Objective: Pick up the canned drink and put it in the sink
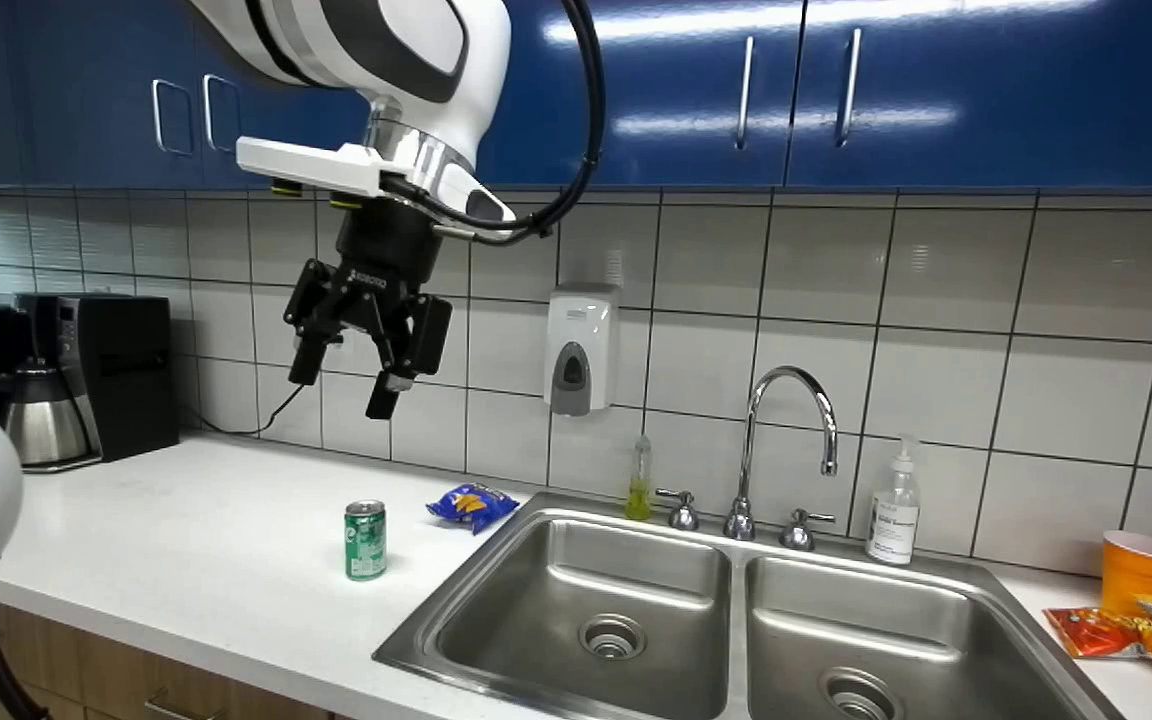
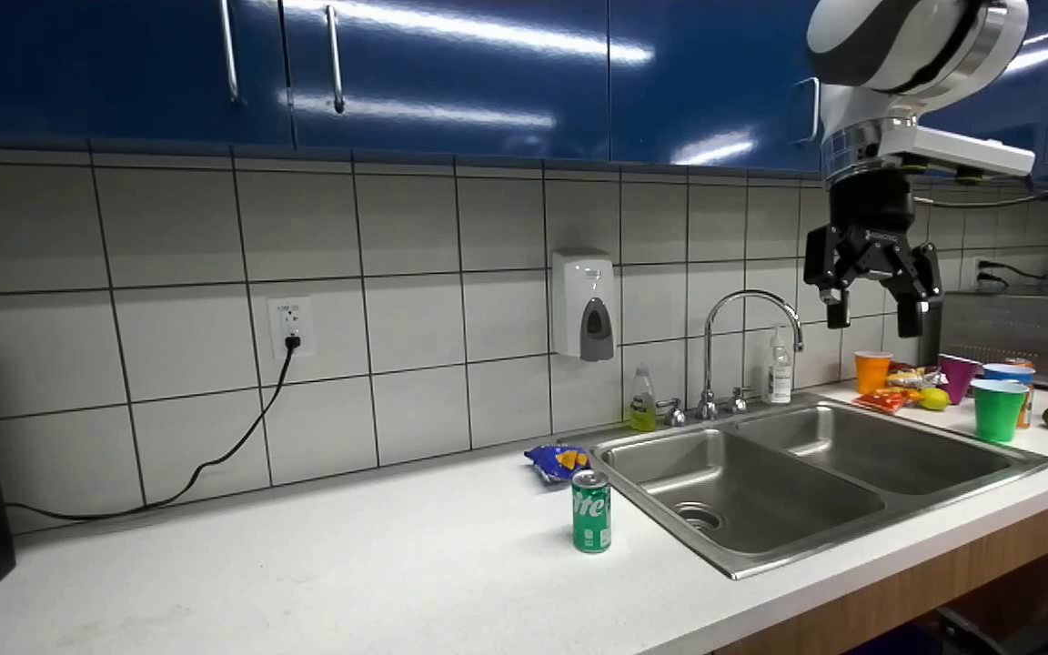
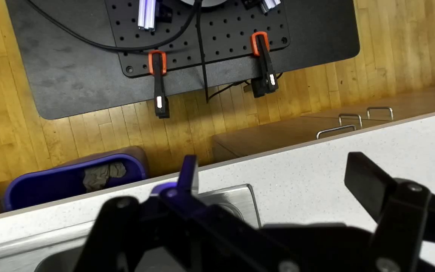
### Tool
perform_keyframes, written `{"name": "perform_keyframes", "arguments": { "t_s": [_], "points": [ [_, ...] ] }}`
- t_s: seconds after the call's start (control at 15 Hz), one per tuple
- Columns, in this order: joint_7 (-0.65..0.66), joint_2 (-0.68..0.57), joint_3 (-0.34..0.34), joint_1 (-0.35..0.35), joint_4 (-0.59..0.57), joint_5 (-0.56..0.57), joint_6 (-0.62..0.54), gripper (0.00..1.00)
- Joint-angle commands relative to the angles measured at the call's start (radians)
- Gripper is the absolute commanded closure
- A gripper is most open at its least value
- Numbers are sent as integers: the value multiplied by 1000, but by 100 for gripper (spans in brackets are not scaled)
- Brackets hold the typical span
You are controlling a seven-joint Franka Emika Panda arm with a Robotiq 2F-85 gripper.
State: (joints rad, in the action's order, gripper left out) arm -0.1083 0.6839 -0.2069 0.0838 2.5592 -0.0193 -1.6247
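A small green cylindrical drink can with a silvery top (image 1: 365,540) stands upright on the white countertop (image 1: 186,540), near the rim of the large stainless-steel double-basin sink (image 1: 739,630). With the can as the centre of the dial in an exterior view, a crumpled shiny blue snack packet (image 1: 473,507) lies near it, between two and three o'clock, while the middle of the sink is between three and four. Toward twelve, well apart from the can, the black two-fingered gripper (image 1: 343,390) hangs in the air with its jaws wide apart, carried by the white-and-grey robot arm (image 1: 481,65). A white wall dispenser with a grey front (image 1: 582,335) is between one and two. The curved chrome faucet (image 1: 747,445) rises between two and three; a clear pump bottle with a white label (image 1: 893,530) stands at three, and an orange cup (image 1: 1139,575) farther out at three. A black boxy machine (image 1: 126,365) stands at ten.
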Motion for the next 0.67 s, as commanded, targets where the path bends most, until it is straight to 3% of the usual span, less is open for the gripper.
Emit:
{"name": "perform_keyframes", "arguments": {
  "t_s": [0.0,0.6],
  "points": [
    [-16,-9,13,16,4,-4,-14,0],
    [-69,-136,14,-7,59,-8,-197,0]
  ]
}}
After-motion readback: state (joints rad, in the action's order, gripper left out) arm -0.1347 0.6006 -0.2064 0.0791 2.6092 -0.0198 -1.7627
